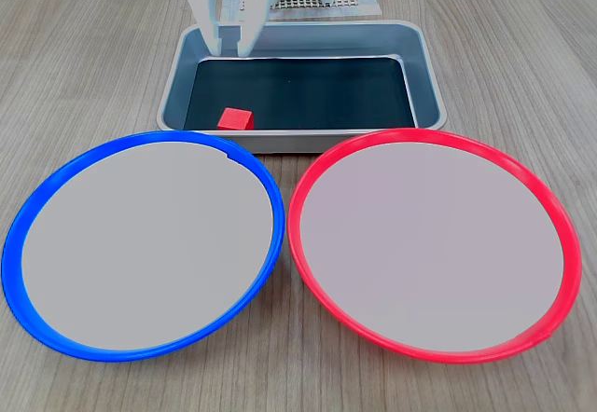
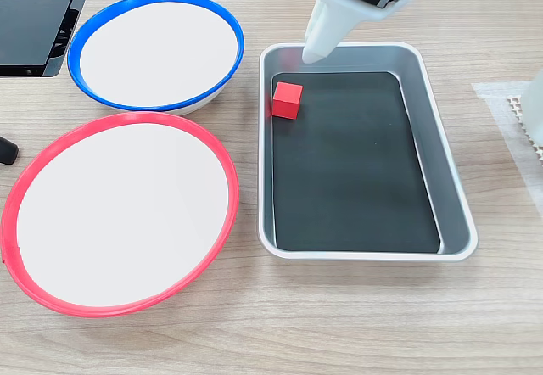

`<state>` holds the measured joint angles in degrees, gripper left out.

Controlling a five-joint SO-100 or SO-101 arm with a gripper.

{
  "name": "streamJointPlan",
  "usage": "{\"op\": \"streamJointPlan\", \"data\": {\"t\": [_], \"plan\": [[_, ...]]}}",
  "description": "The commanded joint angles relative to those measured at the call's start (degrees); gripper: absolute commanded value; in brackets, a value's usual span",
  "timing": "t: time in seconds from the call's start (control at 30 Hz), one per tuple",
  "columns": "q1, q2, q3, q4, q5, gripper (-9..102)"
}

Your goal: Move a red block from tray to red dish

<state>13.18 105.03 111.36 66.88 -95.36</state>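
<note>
Red and small, the plain cube-shaped red block [image 1: 235, 118] sits on the dark bottom of the rectangular grey metal tray [image 1: 424, 76], near one corner and just beside two walls; it shows in both fixed views. My white end effector [image 1: 233, 47] hangs above the tray's far rim in a fixed view, apart from the block, holding nothing. Its fingers look nearly together, though I cannot tell for certain whether they are parted or closed.

The large round red-rimmed dish with a pale grey centre [image 1: 308, 165] lies on the wooden counter [image 1: 84, 48] just beside the tray, next to a same-sized blue-rimmed plate [image 1: 56, 174].

My worry is the corner: coming down, one finger may strike the raised wall or nudge the block against it, spoiling the grasp. A loose grip could also drop the cube onto the blue plate.

I can read no brand, label or writing anywhere.
</note>
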Motion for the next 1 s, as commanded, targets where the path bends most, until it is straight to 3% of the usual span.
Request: {"op": "streamJointPlan", "data": {"t": [0.0, 0.33, 0.73, 0.97], "plan": [[1.6, -4.9, -4.4, -0.7, -4.7, 13], [3.8, -12.6, -4.7, -5.3, -7.6, 24], [3.4, -18.3, -4.3, -11.4, -3.4, 24], [2.6, -20.1, -3.7, -13.1, -1.5, 17]]}}
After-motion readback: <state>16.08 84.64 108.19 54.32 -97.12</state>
